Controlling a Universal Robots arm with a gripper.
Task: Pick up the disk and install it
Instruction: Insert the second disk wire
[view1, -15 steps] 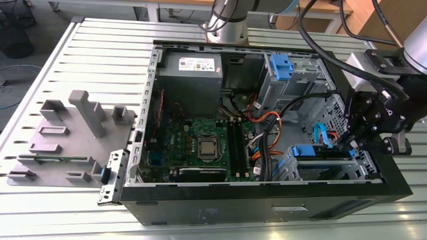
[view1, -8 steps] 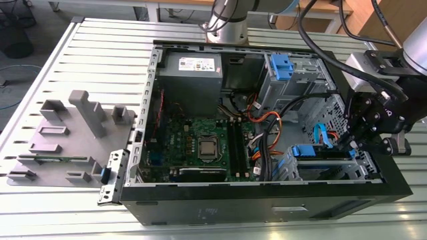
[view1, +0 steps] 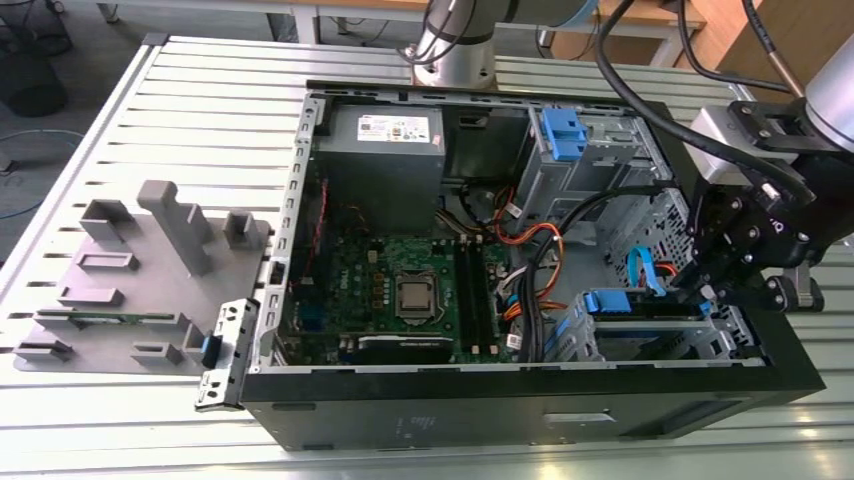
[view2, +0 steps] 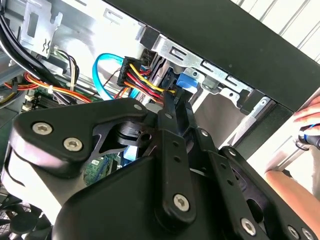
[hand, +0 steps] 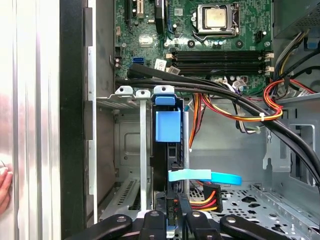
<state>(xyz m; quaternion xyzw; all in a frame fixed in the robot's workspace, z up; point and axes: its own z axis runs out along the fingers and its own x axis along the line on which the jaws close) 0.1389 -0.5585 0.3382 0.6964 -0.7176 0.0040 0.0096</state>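
First wrist view shows your gripper (hand: 172, 216) with fingers closed thin on the disk (hand: 170, 165), standing on edge in the case's bay (hand: 127, 145) with blue bracket (hand: 166, 125) outward; snagging the cables (hand: 207, 199) could jam it, I'd judge
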